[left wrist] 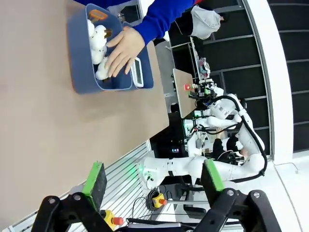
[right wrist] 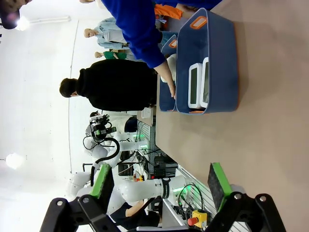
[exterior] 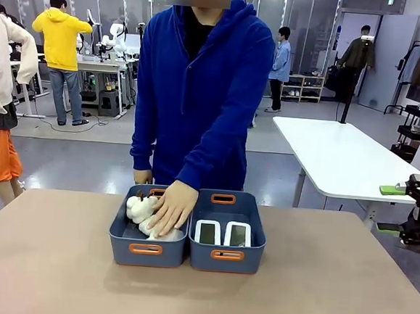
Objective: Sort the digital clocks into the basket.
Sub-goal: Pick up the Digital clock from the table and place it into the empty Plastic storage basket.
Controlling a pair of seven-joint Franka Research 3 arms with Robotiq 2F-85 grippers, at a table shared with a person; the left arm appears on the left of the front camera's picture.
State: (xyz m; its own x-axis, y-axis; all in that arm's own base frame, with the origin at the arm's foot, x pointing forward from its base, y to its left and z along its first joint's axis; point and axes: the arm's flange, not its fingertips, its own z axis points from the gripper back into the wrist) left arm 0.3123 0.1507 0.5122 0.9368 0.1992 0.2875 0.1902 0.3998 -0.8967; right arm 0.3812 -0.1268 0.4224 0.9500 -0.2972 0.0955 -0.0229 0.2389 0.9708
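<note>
Both my grippers, left gripper (left wrist: 153, 181) and right gripper (right wrist: 161, 183), stand wide open, holding nothing. At frame center, two digital clocks (exterior: 222, 233) lie in the basket (exterior: 225, 256).

Left gripper (left wrist: 152, 181): jaws wide apart, nothing held, clear of the counter. Right gripper (right wrist: 161, 183): jaws wide apart, nothing held, parked at the counter's right edge.

the person's hand (exterior: 171, 206) hides part of the plush toys (exterior: 140, 210) in the left bin (exterior: 147, 249).
</note>
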